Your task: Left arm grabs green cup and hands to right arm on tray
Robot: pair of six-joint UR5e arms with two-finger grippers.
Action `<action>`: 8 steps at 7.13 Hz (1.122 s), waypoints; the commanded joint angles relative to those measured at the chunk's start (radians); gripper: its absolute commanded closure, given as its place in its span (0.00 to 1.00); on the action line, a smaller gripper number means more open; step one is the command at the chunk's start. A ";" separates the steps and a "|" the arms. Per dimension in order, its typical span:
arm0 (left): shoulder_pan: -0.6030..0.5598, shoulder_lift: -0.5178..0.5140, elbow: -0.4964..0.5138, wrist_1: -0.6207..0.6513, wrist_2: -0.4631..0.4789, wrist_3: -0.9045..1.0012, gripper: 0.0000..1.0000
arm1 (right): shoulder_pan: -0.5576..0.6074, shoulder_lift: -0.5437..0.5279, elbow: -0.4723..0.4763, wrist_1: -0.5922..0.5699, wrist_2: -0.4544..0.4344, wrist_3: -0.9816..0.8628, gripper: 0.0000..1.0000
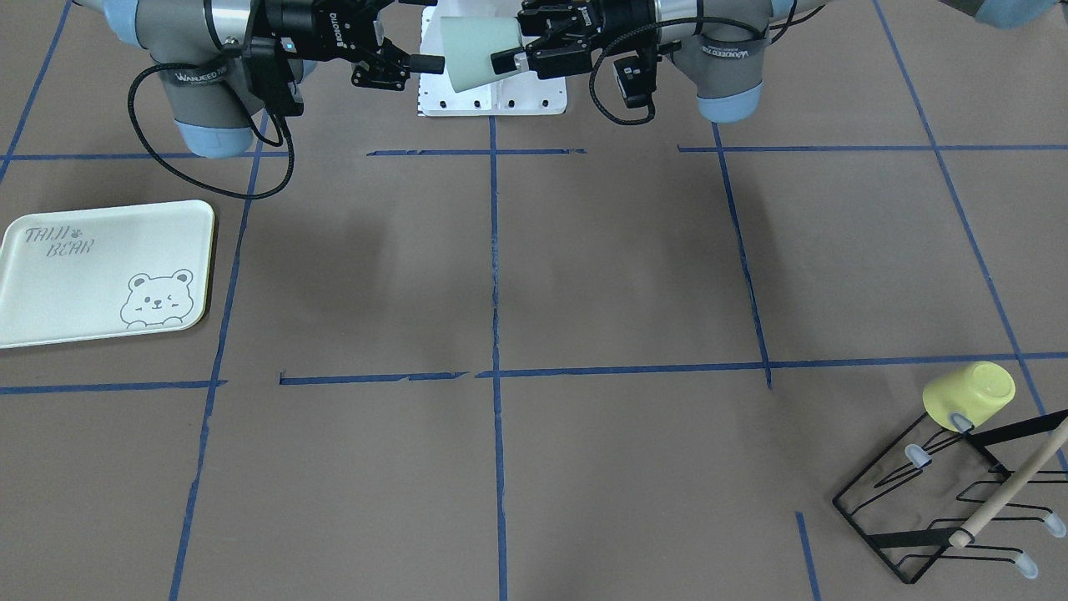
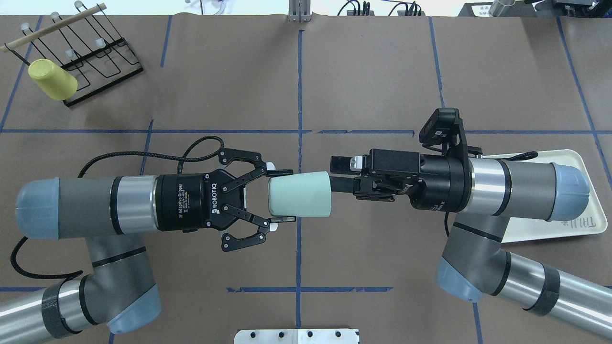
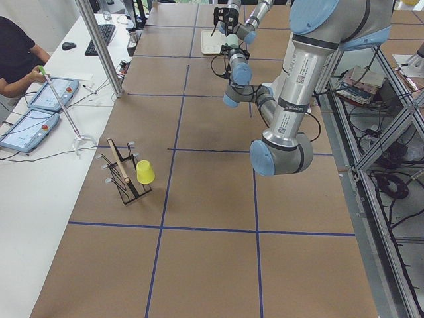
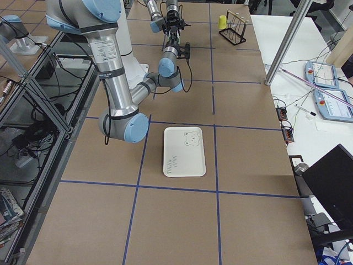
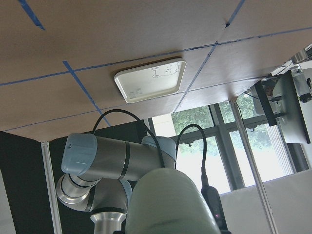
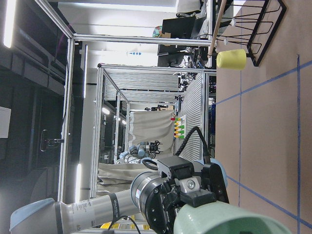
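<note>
The green cup [image 2: 300, 195] hangs on its side in mid-air between both grippers, narrow base toward the left arm, open rim toward the right arm. My left gripper [image 2: 282, 195] is shut on the cup's base end, one finger on each side. My right gripper [image 2: 337, 173] is open, its jaws apart at the cup's rim; one fingertip [image 1: 427, 63] touches the rim. The cup [image 1: 476, 52] also shows in the front view, and close up in the left wrist view [image 5: 170, 204] and the right wrist view [image 6: 229, 219]. The tray [image 1: 50, 284] lies flat and bare under the right arm [image 2: 581, 157].
A yellow cup [image 2: 52, 79] hangs upside down on a black wire rack [image 2: 95, 52] at the far corner on my left side. The white base plate [image 1: 492, 92] sits below the grippers. Blue tape lines cross the brown table.
</note>
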 commanded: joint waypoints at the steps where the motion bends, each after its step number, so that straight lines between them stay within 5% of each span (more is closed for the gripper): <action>1: 0.004 -0.002 0.001 0.000 0.000 0.001 0.88 | -0.020 0.000 0.000 0.003 -0.001 0.000 0.22; 5: 0.004 -0.002 0.000 0.000 0.000 0.003 0.80 | -0.024 0.000 0.003 -0.003 -0.001 0.000 0.85; 8: 0.004 0.006 -0.002 0.000 0.000 0.004 0.66 | -0.026 0.000 0.006 -0.005 -0.001 0.001 0.98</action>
